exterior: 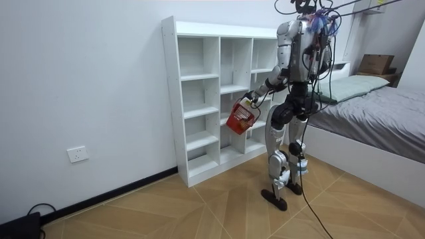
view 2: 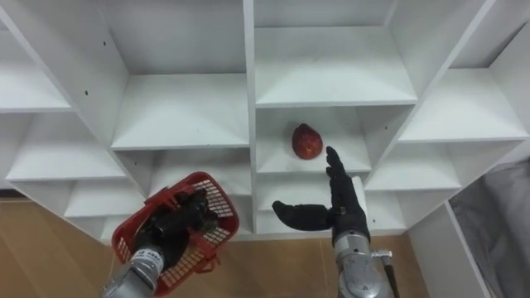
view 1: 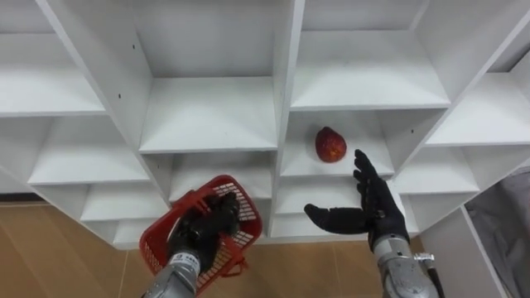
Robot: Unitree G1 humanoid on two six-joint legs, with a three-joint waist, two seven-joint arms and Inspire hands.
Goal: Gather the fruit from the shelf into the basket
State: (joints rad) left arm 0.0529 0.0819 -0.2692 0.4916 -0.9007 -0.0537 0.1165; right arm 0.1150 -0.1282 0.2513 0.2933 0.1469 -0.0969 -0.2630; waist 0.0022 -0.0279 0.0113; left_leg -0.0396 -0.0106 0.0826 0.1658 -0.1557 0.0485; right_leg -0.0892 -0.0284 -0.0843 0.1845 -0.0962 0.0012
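Left eye view, finding one: the right hand (view 1: 377, 207) is released, fingers straight and pointing up toward the closet (view 1: 207, 116), thumb spread out to the left, holding nothing. The red fruit (view 1: 330, 145) lies up and slightly left of its fingertips, near them but not touching. The right hand is plainly the nearer one, so the reach appears to be its job.

Finding two: the fruit's longer axis runs up the picture with the tapered end uppermost. I cannot tell whether it stands upright or lies with that end toward the closet's back panel. It sits alone on a shelf board (view 1: 364, 161) in the closet's column just right of the central upright, near the board's front edge.

Finding three: the left hand (view 1: 201, 232) is clenched on the red basket (view 1: 247, 217), which hangs in front of the closet's lower shelves, down and well to the left of the fruit's compartment. The basket appears empty.

Room view: the robot stands upright, close before the closet's right-hand columns. The closet stands against a plain wall (exterior: 86, 86) on a wooden floor (exterior: 199, 206), and a bed (exterior: 372, 113) lies beyond the closet on the room view's right.

Risk, as a judgement: a short push could roll the fruit deeper into the closet.
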